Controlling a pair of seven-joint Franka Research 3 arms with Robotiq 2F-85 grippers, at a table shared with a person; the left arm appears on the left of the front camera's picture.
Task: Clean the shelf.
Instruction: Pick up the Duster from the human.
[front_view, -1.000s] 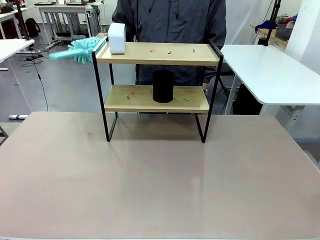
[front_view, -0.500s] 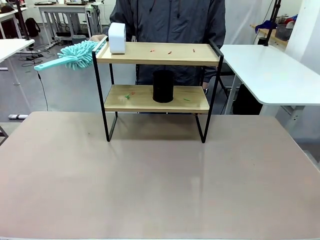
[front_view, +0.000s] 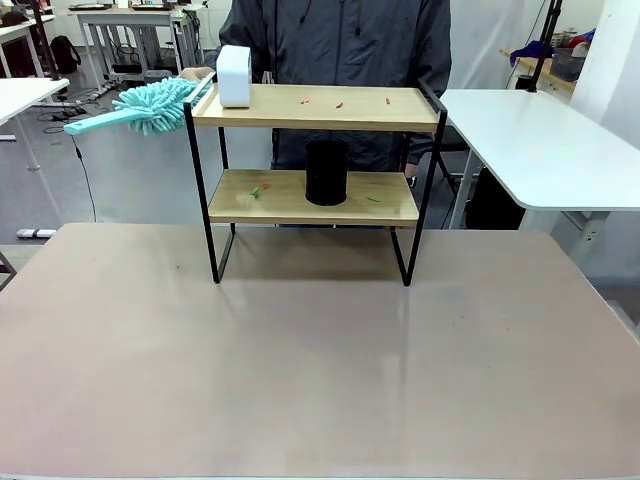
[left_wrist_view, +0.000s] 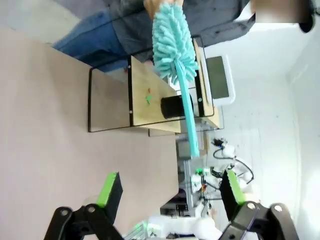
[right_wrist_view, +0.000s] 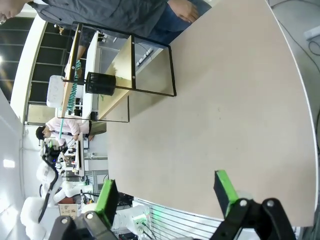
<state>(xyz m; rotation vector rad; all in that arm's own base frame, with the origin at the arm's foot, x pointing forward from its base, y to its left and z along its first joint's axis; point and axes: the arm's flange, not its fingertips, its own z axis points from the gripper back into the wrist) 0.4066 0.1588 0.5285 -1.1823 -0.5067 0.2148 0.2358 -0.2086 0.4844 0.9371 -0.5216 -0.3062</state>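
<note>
The shelf (front_view: 280, 118) stands at the far middle of the beige table, also seen as the shelf (left_wrist_view: 150, 117) and the shelf (right_wrist_view: 119, 70) in the wrist views. Its top board carries a white rounded box (front_view: 233, 75) at the left end and small red scraps (front_view: 339, 103). The lower board holds a black cup (front_view: 325, 172) and green scraps (front_view: 254, 192). A person behind the shelf holds a teal fluffy duster (front_view: 150, 103) just off the shelf's left end, with the handle pointing left. My left gripper (left_wrist_view: 171, 189) and right gripper (right_wrist_view: 166, 194) hang open above the table, holding nothing.
A bare stretch of the beige table (front_view: 320, 370) lies in front of the shelf. A white table (front_view: 540, 140) stands to the right, another white table (front_view: 25, 95) to the left. The person's torso (front_view: 340, 40) is close behind the shelf.
The person has swung the duster a little outward to the left of the shelf, its handle now reaching farther left. Shelf, cup and box have not moved.
</note>
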